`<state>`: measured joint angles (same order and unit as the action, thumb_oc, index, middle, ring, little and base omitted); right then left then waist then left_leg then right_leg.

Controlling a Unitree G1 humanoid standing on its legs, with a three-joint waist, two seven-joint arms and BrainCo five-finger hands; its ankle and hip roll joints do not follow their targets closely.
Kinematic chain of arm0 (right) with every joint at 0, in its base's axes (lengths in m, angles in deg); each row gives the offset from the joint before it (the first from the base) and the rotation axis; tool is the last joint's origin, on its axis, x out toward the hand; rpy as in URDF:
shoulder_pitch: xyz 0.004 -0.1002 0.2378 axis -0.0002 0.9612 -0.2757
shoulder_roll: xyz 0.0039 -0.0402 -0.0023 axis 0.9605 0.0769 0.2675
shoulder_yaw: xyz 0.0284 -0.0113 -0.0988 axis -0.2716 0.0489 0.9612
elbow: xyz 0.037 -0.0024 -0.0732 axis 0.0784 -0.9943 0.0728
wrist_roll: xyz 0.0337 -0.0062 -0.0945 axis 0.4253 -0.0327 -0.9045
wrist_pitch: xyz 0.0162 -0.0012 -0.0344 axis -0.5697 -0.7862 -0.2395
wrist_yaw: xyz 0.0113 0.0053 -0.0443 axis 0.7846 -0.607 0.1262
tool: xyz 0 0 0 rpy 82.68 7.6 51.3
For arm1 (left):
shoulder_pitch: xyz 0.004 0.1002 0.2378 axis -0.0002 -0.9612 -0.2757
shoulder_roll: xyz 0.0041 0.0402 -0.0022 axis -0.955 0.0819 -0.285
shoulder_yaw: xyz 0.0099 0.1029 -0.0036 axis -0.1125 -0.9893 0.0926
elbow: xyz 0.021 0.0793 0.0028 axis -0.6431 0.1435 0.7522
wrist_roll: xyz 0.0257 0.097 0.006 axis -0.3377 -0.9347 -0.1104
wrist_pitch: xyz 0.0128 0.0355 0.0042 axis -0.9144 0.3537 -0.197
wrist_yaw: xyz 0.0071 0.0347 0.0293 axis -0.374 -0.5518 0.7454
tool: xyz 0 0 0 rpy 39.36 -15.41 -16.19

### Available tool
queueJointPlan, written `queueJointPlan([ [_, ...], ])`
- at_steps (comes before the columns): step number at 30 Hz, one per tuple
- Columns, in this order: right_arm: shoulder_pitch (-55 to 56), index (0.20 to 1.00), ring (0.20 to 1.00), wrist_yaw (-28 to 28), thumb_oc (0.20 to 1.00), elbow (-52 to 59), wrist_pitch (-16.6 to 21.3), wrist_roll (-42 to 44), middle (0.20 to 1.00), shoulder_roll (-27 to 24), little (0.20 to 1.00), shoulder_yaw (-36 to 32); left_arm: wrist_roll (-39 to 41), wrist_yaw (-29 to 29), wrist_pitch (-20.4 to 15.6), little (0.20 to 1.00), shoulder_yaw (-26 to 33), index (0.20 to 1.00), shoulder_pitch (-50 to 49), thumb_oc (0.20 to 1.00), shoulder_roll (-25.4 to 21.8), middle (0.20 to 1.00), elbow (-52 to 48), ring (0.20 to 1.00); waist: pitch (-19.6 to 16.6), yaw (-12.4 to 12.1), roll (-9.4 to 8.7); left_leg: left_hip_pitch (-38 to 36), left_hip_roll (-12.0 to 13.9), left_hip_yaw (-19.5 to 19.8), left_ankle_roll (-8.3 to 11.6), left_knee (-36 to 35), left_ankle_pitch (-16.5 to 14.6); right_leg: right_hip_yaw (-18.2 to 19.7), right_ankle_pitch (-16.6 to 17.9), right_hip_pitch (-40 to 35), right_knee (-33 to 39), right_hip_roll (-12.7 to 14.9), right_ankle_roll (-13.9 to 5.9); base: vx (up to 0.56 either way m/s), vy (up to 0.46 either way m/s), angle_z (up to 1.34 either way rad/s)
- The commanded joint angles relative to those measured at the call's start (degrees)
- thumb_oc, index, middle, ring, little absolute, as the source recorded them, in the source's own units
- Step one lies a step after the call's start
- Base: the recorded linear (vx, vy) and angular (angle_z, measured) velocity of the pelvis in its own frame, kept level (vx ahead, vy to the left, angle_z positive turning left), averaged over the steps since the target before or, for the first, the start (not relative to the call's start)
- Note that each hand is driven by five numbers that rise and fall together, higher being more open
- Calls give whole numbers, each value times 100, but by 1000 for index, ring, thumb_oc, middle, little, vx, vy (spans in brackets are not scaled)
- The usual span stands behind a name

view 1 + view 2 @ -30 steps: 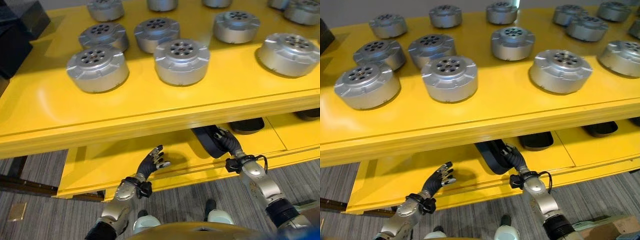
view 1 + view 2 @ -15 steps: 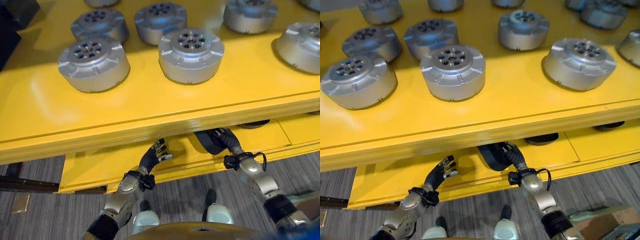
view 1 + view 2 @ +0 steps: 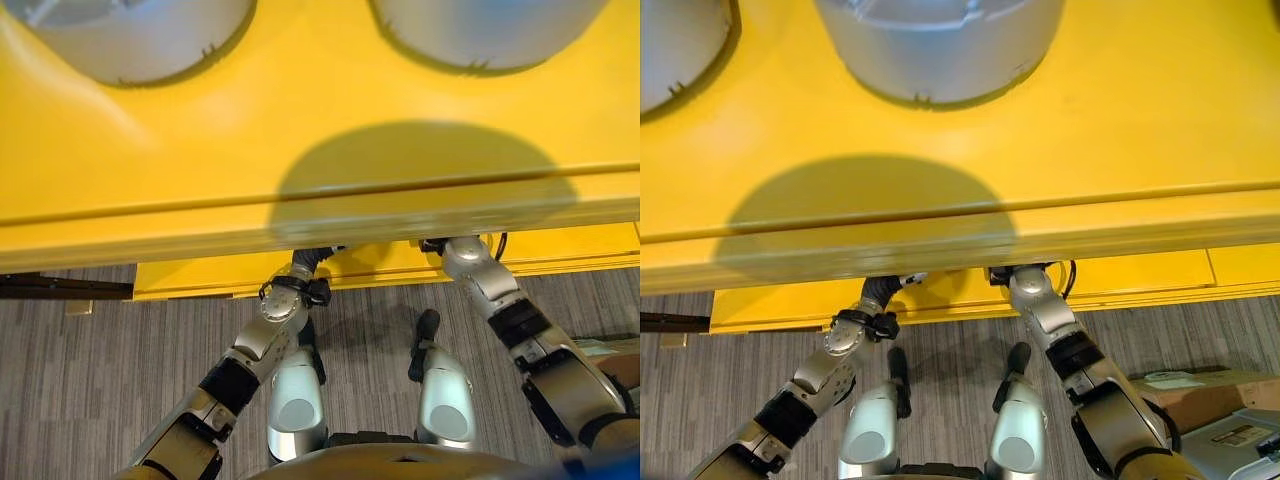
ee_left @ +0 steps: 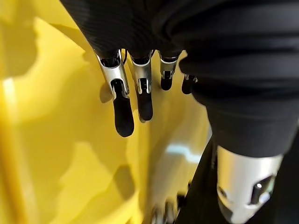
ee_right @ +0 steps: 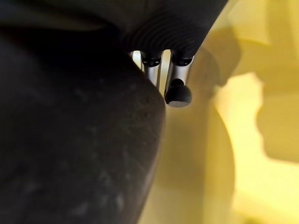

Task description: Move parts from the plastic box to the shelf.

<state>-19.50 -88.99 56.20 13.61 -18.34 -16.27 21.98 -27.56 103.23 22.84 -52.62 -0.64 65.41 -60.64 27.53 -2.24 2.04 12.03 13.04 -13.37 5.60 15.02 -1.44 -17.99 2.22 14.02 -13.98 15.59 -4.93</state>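
Observation:
Both arms reach under the yellow top shelf onto the lower yellow shelf. My left hand hovers over the lower shelf's yellow surface with straight fingers and holds nothing; its wrist shows at the top shelf's edge. In its wrist view my right hand lies against a large oblong black tray with its fingers curled round the rim. That arm's wrist goes under the shelf edge. Round silver parts stand on the top shelf.
The top shelf's front edge overhangs both hands and hides them from the eye views. Grey carpet lies below. A cardboard box sits on the floor at the lower right.
The camera has dropped closer to the shelf edge. Both hands have gone further in under the top shelf, the left one towards the middle, the right one still with the black tray.

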Motion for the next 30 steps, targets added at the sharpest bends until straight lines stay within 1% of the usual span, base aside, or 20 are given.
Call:
queueJointPlan([
  [1,-211,200,200,-271,200,-136,291,155,200,117,200,-208,-331,914,-902,1000,265,1000,-148,1000,34,1000,-841,1000,38,-186,1,196,-275,-171,-257,342,-139,-18,-1147,-172,-1300,-93,132,-69,-46,10],
  [2,-225,200,200,-295,200,-159,303,163,200,116,200,-214,-368,996,-957,1000,288,1000,-139,1000,39,1000,-876,1000,51,-197,-3,221,-271,-163,-257,375,-149,-24,-1161,-149,-1343,-82,136,-65,-54,18],
  [3,-251,200,200,-365,200,-217,325,189,200,117,200,-244,-522,1245,-1172,1000,383,1000,-122,1000,46,1000,-983,1000,82,-228,-14,282,-261,-148,-257,462,-184,-44,-1206,-105,-1439,-56,150,-65,-76,15],
  [4,-306,200,200,-454,200,-286,369,231,200,135,200,-287,-821,1572,-1471,1000,554,1000,-77,1000,51,1000,-1210,1000,130,-290,-38,392,-238,-123,-274,599,-233,-79,-1264,-7,-1614,-11,169,-62,-76,12],
  [5,-312,200,200,-465,200,-293,374,231,200,138,200,-292,-848,1588,-1503,1000,573,1000,-72,1000,49,1000,-1243,1000,134,-297,-41,411,-235,-116,-275,619,-240,-82,-1271,10,-1637,-5,171,-60,-81,7],
  [6,-346,200,200,-480,200,-342,405,245,200,135,200,-329,-1024,1672,-1613,1000,661,1000,-45,1000,37,1000,-1389,1000,160,-329,-55,472,-221,-101,-282,701,-268,-100,-1305,69,-1752,21,177,-45,-74,13],
  [7,-415,200,200,-514,200,-423,423,312,200,122,200,-375,-1364,1964,-1827,1000,742,1000,15,1000,39,1000,-1606,1000,200,-371,-75,569,-195,-71,-298,852,-327,-124,-1370,160,-1945,60,203,-45,-74,16],
  [9,-444,200,200,-520,200,-454,429,343,200,112,200,-403,-1494,2093,-1957,1000,777,1000,45,1000,27,1000,-1693,1000,221,-384,-82,614,-189,-59,-312,929,-361,-128,-1400,209,-2043,82,213,-25,-40,18],
  [10,-472,200,200,-548,200,-476,431,385,200,112,200,-429,-1767,2305,-2192,1000,829,1000,102,1000,5,1000,-1806,1000,224,-400,-96,688,-186,-40,-337,1031,-416,-134,-1455,301,-2199,117,226,-14,-27,17],
  [14,-513,200,200,-573,200,-566,453,433,200,145,200,-483,-2270,2597,-2576,1000,1027,1000,203,1000,-73,1000,-2204,1000,225,-457,-117,877,-239,49,-407,1298,-568,-105,-1630,506,-2606,156,279,-6,-19,7],
  [16,-519,200,200,-549,200,-587,458,420,200,158,200,-488,-2419,2681,-2639,1000,1070,1000,238,1000,-98,1000,-2226,1000,225,-462,-132,942,-253,72,-431,1412,-629,-94,-1692,575,-2751,169,299,-3,3,2],
  [20,-490,200,200,-490,200,-576,405,359,200,156,200,-515,-2430,2356,-2820,1000,1161,1000,279,1000,-154,1000,-2342,1000,226,-458,-139,1103,-308,137,-511,1718,-807,-26,-1861,799,-3167,191,363,-2,2,1],
  [24,-503,200,200,-460,200,-634,386,378,200,172,200,-531,-2324,2304,-2784,1000,1134,1000,333,1000,-163,1000,-2268,1000,226,-427,-125,1139,-286,135,-522,1775,-832,20,-1914,893,-3311,200,377,-25,2,1],
  [27,-572,200,200,-428,200,-716,360,403,200,142,200,-584,-2169,1901,-2722,1000,1079,1000,393,1000,-143,1000,-2187,1000,226,-385,-134,1216,-168,86,-487,1875,-828,27,-1929,979,-3374,216,398,-59,-42,3],
  [28,-574,200,200,-428,200,-716,359,404,200,140,200,-585,-2163,1894,-2722,1000,1081,1000,395,1000,-143,1000,-2187,1000,226,-386,-132,1221,-166,87,-486,1880,-829,27,-1930,982,-3376,215,398,-101,-51,1],
  [29,-654,200,200,-370,200,-776,275,487,200,93,200,-630,-2055,1711,-2752,1000,1026,1000,432,1000,-147,1000,-2142,1000,226,-325,-141,1262,-19,-11,-452,2015,-862,38,-1917,1062,-3415,252,407,-72,-27,1],
  [30,-673,200,200,-351,200,-788,257,492,200,81,200,-643,-2037,1673,-2762,1000,1018,1000,439,1000,-141,1000,-2130,1000,226,-313,-141,1269,8,-33,-446,2038,-869,41,-1922,1078,-3428,255,411,-106,-26,4],
])
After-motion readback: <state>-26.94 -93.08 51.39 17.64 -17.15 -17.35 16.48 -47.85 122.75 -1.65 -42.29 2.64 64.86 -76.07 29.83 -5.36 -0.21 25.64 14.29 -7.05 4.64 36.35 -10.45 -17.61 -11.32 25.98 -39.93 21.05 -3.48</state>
